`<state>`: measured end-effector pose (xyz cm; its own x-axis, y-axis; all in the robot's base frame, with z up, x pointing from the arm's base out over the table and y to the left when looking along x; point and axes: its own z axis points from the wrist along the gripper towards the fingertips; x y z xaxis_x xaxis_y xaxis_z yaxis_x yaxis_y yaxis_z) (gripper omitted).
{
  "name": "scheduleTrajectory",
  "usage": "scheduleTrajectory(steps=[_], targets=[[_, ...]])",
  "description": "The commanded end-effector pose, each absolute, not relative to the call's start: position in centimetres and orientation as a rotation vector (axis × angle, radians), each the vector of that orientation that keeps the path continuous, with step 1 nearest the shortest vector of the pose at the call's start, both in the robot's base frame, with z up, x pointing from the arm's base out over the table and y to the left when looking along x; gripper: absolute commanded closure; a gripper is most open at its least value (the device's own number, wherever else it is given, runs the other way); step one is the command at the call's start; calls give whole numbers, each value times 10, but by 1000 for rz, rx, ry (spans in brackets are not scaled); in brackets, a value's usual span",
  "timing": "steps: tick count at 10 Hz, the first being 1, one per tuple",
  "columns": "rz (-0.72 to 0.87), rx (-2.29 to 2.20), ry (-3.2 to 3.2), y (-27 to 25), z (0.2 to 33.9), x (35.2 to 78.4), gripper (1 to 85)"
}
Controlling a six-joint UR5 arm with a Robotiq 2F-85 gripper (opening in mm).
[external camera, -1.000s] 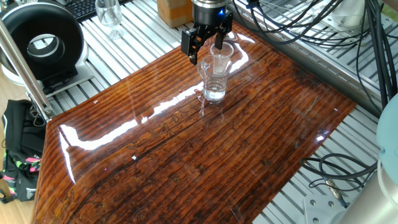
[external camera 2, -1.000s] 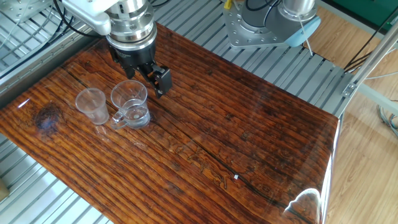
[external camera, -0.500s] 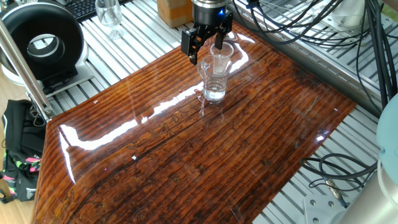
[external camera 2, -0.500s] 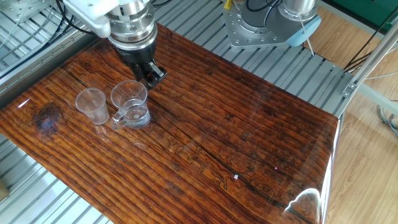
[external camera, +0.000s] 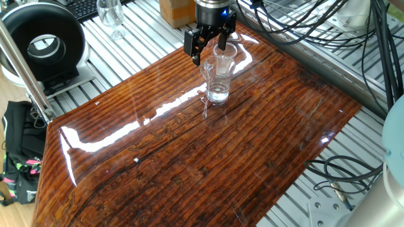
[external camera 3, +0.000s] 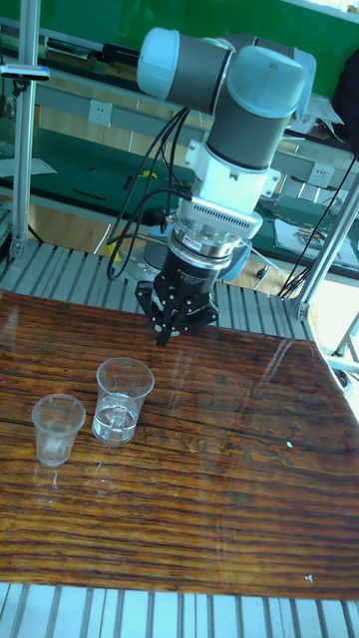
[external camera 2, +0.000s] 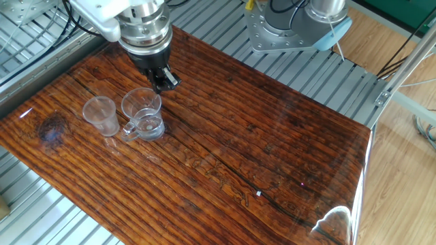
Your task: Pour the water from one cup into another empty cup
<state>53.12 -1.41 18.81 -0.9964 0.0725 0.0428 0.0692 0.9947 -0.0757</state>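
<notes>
The clear tumbler (external camera: 219, 75) (external camera 2: 142, 112) (external camera 3: 122, 397) stands upright on the wooden table, with a little water (external camera 3: 115, 419) in its base. The smaller cloudy cup (external camera 2: 101, 115) (external camera 3: 57, 428) stands upright just beside it and looks empty; in one fixed view only its rim (external camera: 228, 48) shows behind the tumbler. My gripper (external camera: 207, 49) (external camera 2: 164, 79) (external camera 3: 171, 324) hangs just behind the tumbler, pointing down. It is nearly closed, holds nothing and touches neither cup.
A stemmed glass (external camera: 112, 14), a cardboard box (external camera: 176, 10) and a black ring-shaped device (external camera: 40, 44) stand off the table's far edge. Cables (external camera: 328, 38) run along one side. A second arm's grey base (external camera 2: 293, 28) sits beyond the table.
Over the last second the gripper has brought its fingers together. Both cups stay where they were.
</notes>
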Motion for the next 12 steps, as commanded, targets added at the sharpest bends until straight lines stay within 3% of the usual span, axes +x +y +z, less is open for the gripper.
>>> scheduleTrajectory(steps=[1,12], targets=[[108,-109,-3094,-10,182,532,837],[59,-69,-3135,-1,180,542,840]])
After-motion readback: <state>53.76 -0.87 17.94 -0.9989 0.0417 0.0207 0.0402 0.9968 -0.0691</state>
